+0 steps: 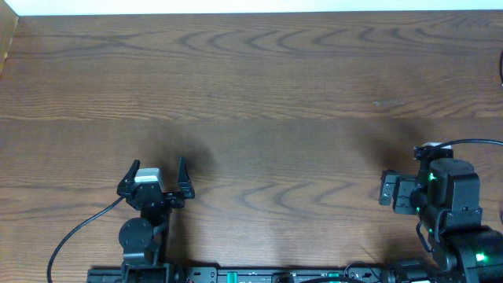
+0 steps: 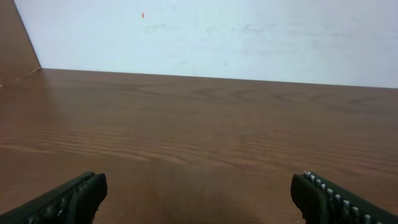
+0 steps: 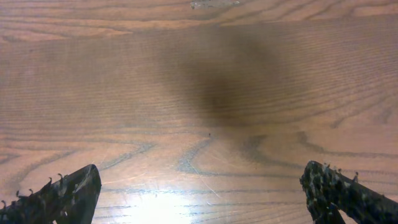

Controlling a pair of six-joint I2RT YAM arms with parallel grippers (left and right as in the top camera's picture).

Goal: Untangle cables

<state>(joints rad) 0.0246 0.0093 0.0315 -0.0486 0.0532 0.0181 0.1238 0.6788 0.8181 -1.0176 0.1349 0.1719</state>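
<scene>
Neither the black nor the white cable shows in any view. My left gripper [image 1: 157, 167] is open and empty at the front left of the wooden table [image 1: 259, 79]. In the left wrist view its two fingers [image 2: 199, 196] stand wide apart over bare wood. My right gripper [image 1: 393, 189] is at the front right. In the right wrist view its fingers [image 3: 199, 193] are wide apart over bare wood, with nothing between them.
Thick black arm wires [image 1: 78, 232] [image 1: 471, 143] run from the left arm and the right arm. A small pale mark [image 1: 387, 102] lies on the wood, also in the right wrist view [image 3: 214, 4]. A dark curve [image 1: 501, 69] touches the right edge; I cannot tell what it is.
</scene>
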